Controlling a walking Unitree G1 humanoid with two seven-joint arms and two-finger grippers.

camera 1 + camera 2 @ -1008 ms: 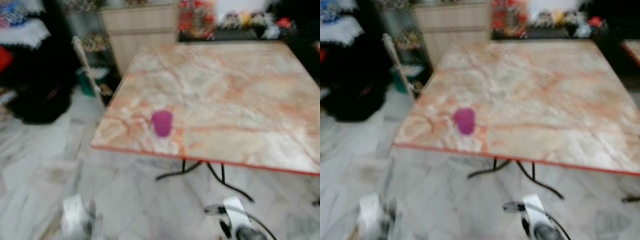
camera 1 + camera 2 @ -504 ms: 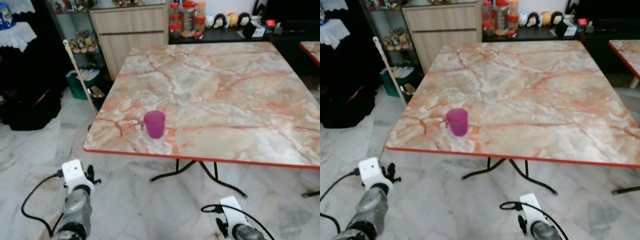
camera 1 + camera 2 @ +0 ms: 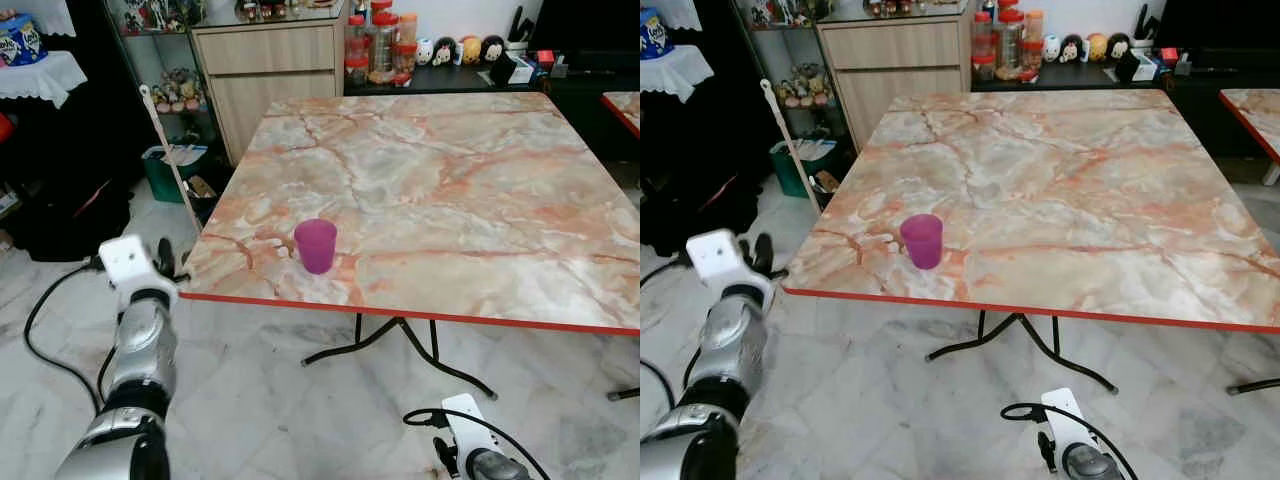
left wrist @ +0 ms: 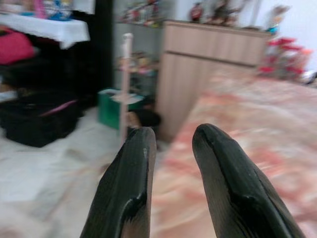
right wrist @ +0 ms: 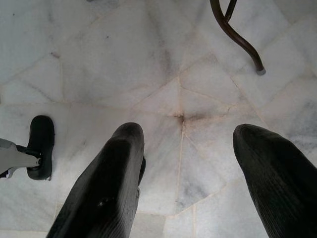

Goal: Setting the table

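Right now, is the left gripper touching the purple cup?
Apart. The left eye view shows the left gripper raised beside the table's corner, with bare marble top between it and the purple cup.

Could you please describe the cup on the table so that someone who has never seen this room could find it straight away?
Look at the big square marble-patterned table with the red edge, in the middle of the room. Near its front left corner, close to the edge, stands a small cup, upright. It is purple plastic with no handle, and it is the one thing standing on the tabletop.
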